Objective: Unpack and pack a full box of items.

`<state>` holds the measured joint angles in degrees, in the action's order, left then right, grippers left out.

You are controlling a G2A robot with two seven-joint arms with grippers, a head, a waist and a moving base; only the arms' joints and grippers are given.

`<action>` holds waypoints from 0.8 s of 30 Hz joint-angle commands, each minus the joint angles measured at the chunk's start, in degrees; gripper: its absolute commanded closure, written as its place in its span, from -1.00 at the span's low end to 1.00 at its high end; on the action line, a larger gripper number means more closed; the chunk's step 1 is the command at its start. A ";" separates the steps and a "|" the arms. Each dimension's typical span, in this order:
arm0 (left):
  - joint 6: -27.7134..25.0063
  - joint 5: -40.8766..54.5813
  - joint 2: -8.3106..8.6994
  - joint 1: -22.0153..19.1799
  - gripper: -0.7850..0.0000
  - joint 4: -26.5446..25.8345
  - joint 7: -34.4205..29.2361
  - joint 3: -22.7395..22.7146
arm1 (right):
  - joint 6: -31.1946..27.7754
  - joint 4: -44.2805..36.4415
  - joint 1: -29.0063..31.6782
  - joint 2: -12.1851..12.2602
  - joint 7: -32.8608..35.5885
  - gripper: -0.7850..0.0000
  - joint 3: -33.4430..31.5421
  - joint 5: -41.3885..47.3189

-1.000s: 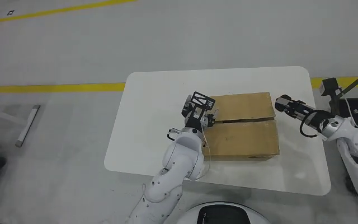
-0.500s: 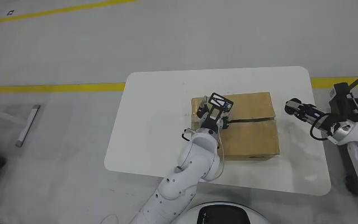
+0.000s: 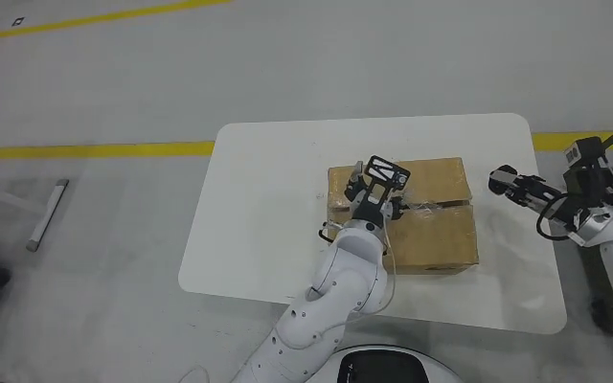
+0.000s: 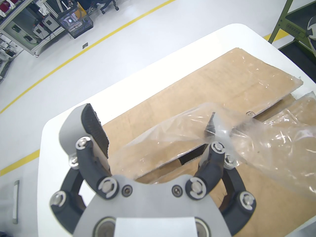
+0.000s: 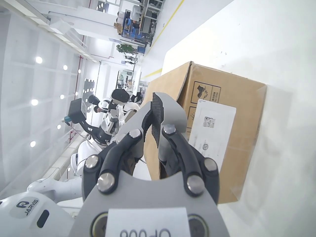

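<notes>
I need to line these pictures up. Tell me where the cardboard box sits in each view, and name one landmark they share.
Top view: the cardboard box sits on the table's right half, under the left gripper.
Left wrist view: its top flaps stretch ahead of that gripper, with clear film over them.
Right wrist view: its labelled end wall stands beyond the right gripper.
Shared landmark: the white table.

- The left arm (image 3: pixel 350 278) extends forward from the body; the left gripper (image 4: pixel 150 122) has its fingers spread wide.
- The right arm (image 3: pixel 565 206) points inward from the right side; the right gripper (image 5: pixel 156 110) has its fingers pressed together.
</notes>
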<state>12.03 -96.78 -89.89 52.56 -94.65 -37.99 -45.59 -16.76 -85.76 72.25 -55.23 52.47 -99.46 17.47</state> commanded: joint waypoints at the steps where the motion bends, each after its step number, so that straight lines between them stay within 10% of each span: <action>1: -0.50 -0.01 0.04 0.94 -1.00 -1.97 -1.15 -0.69 | -1.31 -1.31 0.06 0.12 0.03 -1.00 -0.05 -1.72; 24: -13.42 -1.76 1.93 15.69 -1.00 -20.41 -11.94 -7.42 | -5.98 -10.07 1.57 0.99 -5.32 -1.00 1.34 -19.60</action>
<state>-1.00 -98.31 -88.10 67.32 -114.36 -49.59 -52.53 -22.43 -95.49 73.85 -54.27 47.41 -98.23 -0.85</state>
